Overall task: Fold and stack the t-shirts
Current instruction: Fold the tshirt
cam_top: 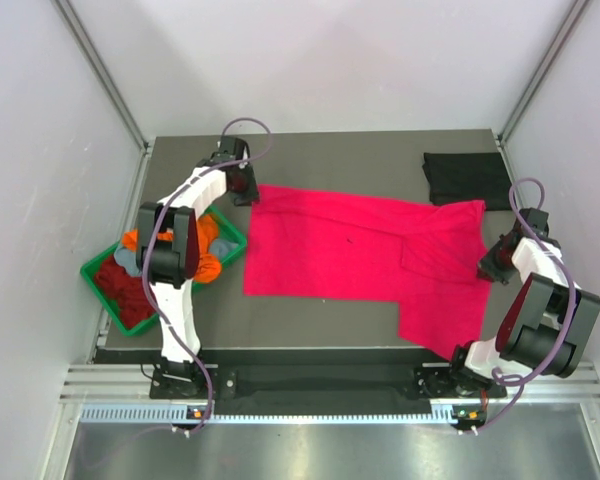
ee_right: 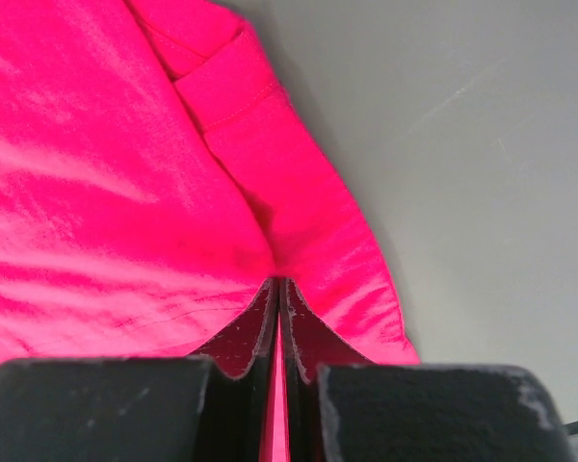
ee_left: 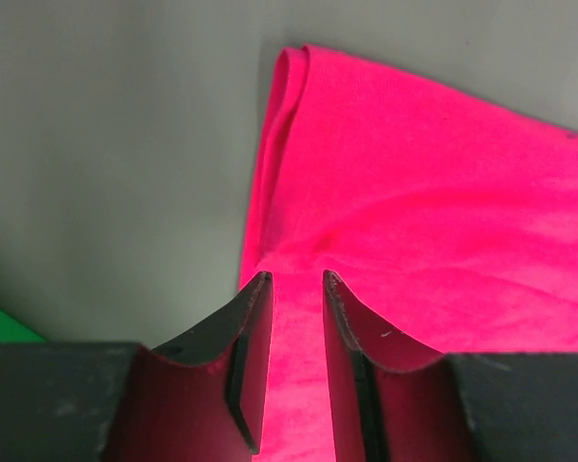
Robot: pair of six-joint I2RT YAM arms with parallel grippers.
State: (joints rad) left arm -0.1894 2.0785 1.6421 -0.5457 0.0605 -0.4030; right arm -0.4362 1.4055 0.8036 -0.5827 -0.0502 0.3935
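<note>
A bright pink-red t-shirt (cam_top: 350, 245) lies spread across the dark table, one sleeve folded over near its right side. My left gripper (cam_top: 248, 192) is at the shirt's far-left corner. In the left wrist view it (ee_left: 297, 277) stands open, its fingers straddling the pink-red cloth (ee_left: 433, 221) just inside the rolled edge. My right gripper (cam_top: 492, 265) is at the shirt's right edge. In the right wrist view it (ee_right: 278, 282) is shut on a fold of the cloth (ee_right: 125, 192), which bunches at its tips. A folded black t-shirt (cam_top: 467, 178) lies at the far right.
A green tray (cam_top: 92, 270) at the table's left edge holds an orange tee (cam_top: 208, 243), a dark red one (cam_top: 120, 285) and a grey-blue one (cam_top: 128, 260). White walls close in on the left, back and right.
</note>
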